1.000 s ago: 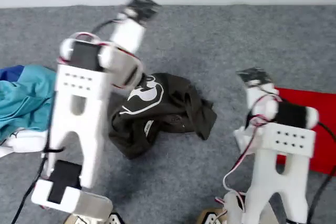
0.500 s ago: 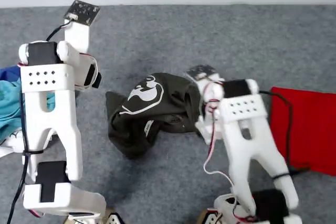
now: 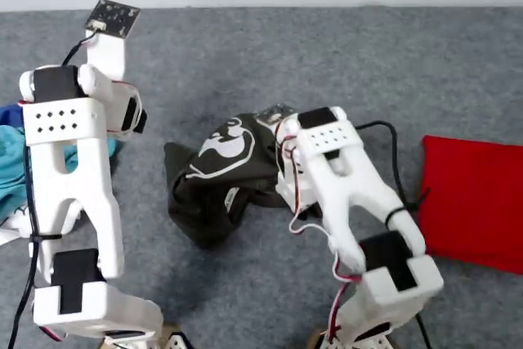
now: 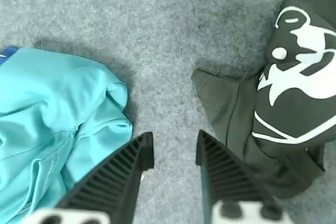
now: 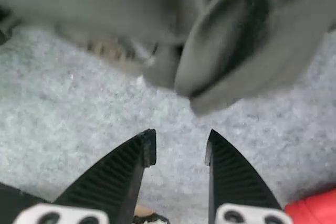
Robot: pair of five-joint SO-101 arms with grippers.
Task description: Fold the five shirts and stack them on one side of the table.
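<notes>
Where it lies crumpled on the grey, felt-like tabletop (image 3: 343, 63), the dark shirt (image 3: 214, 190) bunches in soft folds around a white printed figure. A smooth teal shirt (image 4: 52, 114) is rumpled to its left; a red shirt (image 3: 474, 202), flat and straight-edged, lies well to the right. The left tool (image 4: 173, 145) hangs tips-down over bare felt between teal and dark cloth, ribbed jaws slightly parted, empty. The right tool (image 5: 181, 141), arm bent over the dark shirt's edge, is likewise parted and empty beside a thick fold.
</notes>
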